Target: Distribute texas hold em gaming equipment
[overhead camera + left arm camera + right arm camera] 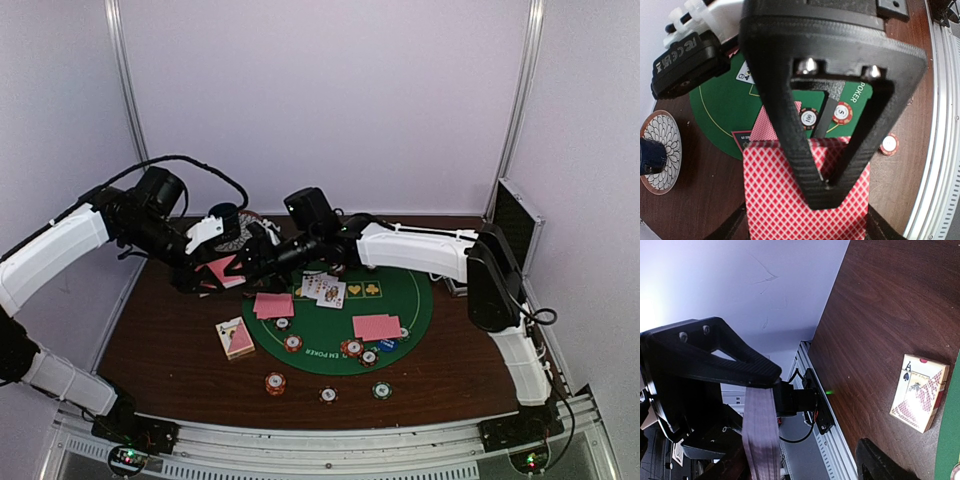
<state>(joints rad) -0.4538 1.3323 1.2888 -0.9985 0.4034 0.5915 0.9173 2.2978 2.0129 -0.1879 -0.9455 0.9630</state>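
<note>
Left hand (815, 210) pinches cards (775, 200) over mat (400, 300) edge; right hand (250, 258) agape alongside.

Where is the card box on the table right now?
In the top view, the card box lies on the wood at the left edge of the green mat, with a pink card pile just beyond it and a chip to its right.

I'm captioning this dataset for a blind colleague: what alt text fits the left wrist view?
The left claw pinches red-diamond-backed playing cards close to the camera. Below lie a green poker mat with striped chips and, at left, a dark blue cup on a patterned saucer.
</note>
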